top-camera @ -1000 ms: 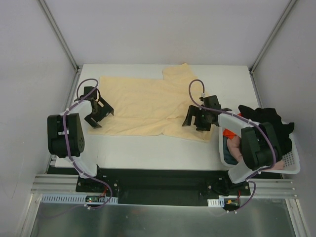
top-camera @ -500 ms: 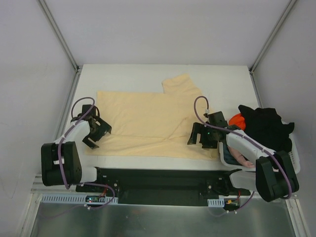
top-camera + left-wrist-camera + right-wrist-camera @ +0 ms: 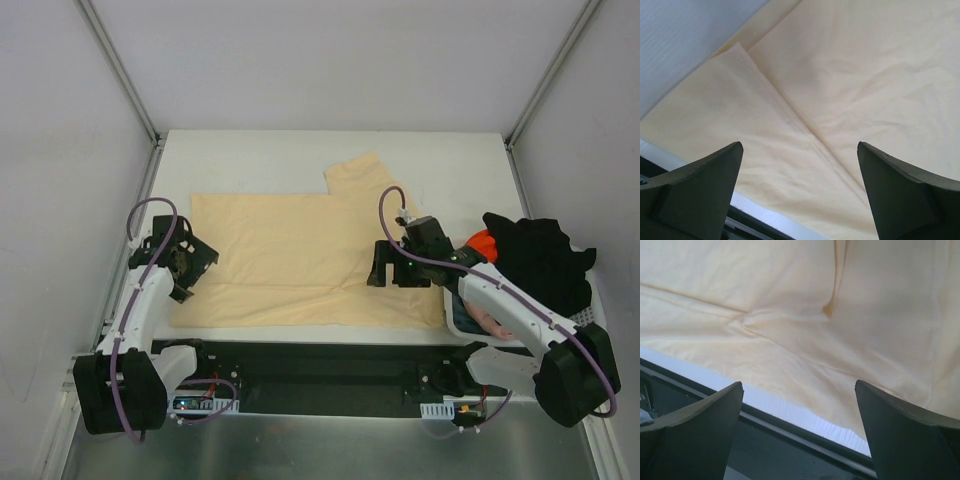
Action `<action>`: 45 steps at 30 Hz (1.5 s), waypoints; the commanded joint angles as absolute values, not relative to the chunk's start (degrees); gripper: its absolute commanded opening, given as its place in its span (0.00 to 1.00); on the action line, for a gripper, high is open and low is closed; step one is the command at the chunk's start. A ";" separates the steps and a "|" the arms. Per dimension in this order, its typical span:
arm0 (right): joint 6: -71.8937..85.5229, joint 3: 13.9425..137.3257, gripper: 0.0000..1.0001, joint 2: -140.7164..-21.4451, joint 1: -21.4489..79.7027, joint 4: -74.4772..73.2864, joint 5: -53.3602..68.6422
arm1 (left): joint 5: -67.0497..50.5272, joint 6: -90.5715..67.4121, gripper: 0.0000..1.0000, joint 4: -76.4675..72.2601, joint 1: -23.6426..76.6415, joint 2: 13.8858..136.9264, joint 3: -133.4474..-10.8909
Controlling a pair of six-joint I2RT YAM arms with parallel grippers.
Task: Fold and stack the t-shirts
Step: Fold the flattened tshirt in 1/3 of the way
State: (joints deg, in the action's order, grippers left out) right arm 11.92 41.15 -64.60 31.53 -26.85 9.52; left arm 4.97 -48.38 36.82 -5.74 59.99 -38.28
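Note:
A large pale peach-yellow t-shirt (image 3: 290, 255) lies spread flat on the white table, its near hem at the front edge and one sleeve (image 3: 355, 172) pointing to the back. My left gripper (image 3: 190, 262) is open and empty over the shirt's left edge. In the left wrist view (image 3: 799, 145) a fold of cloth (image 3: 790, 115) lies below it. My right gripper (image 3: 385, 270) is open and empty over the shirt's right part. In the right wrist view (image 3: 798, 384) it hangs above the near hem (image 3: 805, 390). Black (image 3: 535, 255), orange (image 3: 480, 240) and pinkish (image 3: 492, 320) t-shirts lie in the basket.
A white lattice basket (image 3: 592, 330) stands at the table's right front corner, close beside my right arm. A black base rail (image 3: 320, 360) runs along the near edge; it shows in the right wrist view (image 3: 765, 440). Grey walls close in the back and both sides.
The peach-yellow shirt has slid toward the near table edge and lies flatter. Both grippers came nearer with it; the left one has shifted a little to the left.

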 commanded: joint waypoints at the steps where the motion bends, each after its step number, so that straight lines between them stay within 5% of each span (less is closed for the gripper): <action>1: 13.18 46.66 0.97 -69.16 32.17 -25.59 4.57 | 5.18 -48.52 0.99 38.23 -6.24 57.57 -43.06; 6: 15.29 49.30 0.73 -78.02 32.87 -23.47 4.48 | 6.06 -48.25 0.99 38.06 -6.24 57.30 -43.77; 13: 16.79 52.64 0.54 -86.91 33.05 -22.41 4.04 | 7.38 -48.16 0.99 37.97 -6.15 58.09 -43.42; 26: 16.08 53.70 0.05 -89.74 33.40 -17.85 7.46 | 8.44 -48.08 0.99 37.97 -6.06 58.71 -43.77; 42: 12.31 55.64 0.01 -86.32 34.54 -23.11 1.23 | 8.00 -47.72 0.99 37.97 -6.06 58.45 -43.68; 45: 11.60 54.85 0.13 -84.30 34.54 -25.48 0.79 | 7.82 -47.81 0.99 37.97 -6.07 58.53 -43.77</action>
